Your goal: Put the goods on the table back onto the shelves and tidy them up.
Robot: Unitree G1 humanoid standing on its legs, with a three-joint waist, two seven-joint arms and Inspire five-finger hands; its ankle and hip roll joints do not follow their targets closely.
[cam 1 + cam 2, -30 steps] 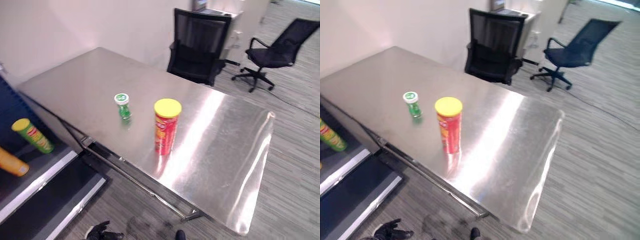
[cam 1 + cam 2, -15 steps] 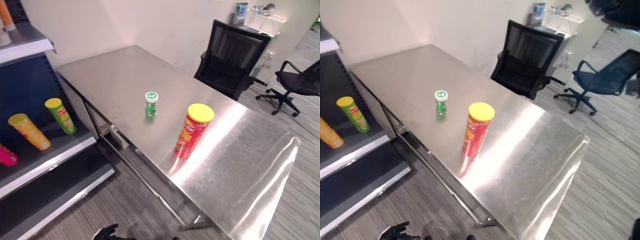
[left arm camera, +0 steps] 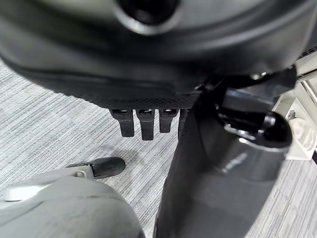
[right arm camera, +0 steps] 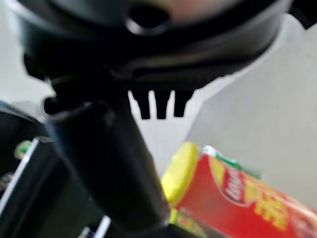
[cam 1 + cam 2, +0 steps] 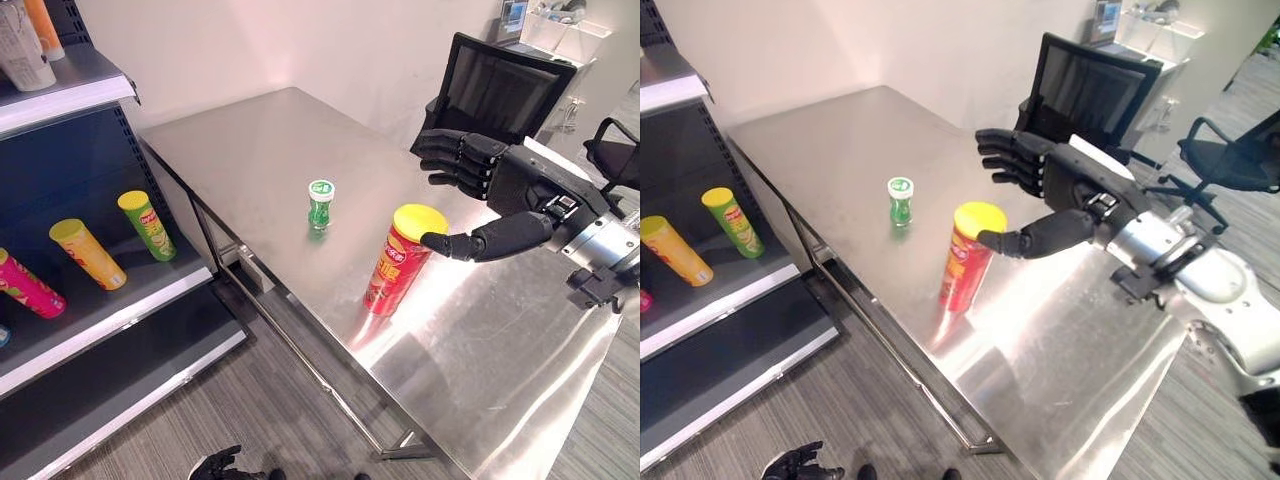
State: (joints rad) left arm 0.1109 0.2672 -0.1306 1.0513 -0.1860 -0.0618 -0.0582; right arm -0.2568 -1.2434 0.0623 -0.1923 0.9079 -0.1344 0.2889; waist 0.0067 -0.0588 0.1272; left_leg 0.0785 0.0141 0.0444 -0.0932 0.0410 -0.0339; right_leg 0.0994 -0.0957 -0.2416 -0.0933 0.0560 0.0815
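Red crisp tube (image 5: 399, 258), yellow-lidded, is standing upright near the front edge of the steel table (image 5: 250, 140), its long axis vertical, leaning only slightly in the head views. The right hand (image 5: 500, 185) is hovering at about 2 o'clock from the tube's lid, so the tube is lying toward 8 o'clock from the palm and a little below it. This hand is by far the nearer one; the left hand (image 3: 143, 121) is hanging low over the carpeted floor, fingers pointing down and relaxed, holding nothing.

The right hand is spreading wide: its fingers (image 5: 1005, 155) are reaching out fairly straight above and beyond the tube, while the thumb (image 5: 470, 242) is stretching toward the lid, its tip just beside the yellow rim, whether touching or a hair apart cannot be told. Nothing is being gripped yet. In the right wrist view the tube (image 4: 233, 196) is sitting to the right of the thumb, between thumb and fingers.

A small green bottle (image 5: 320, 204) with a white cap is standing at 10 o'clock from the tube, well apart. The shelf (image 5: 130, 300) at 9 o'clock is already carrying several tubes standing upright.
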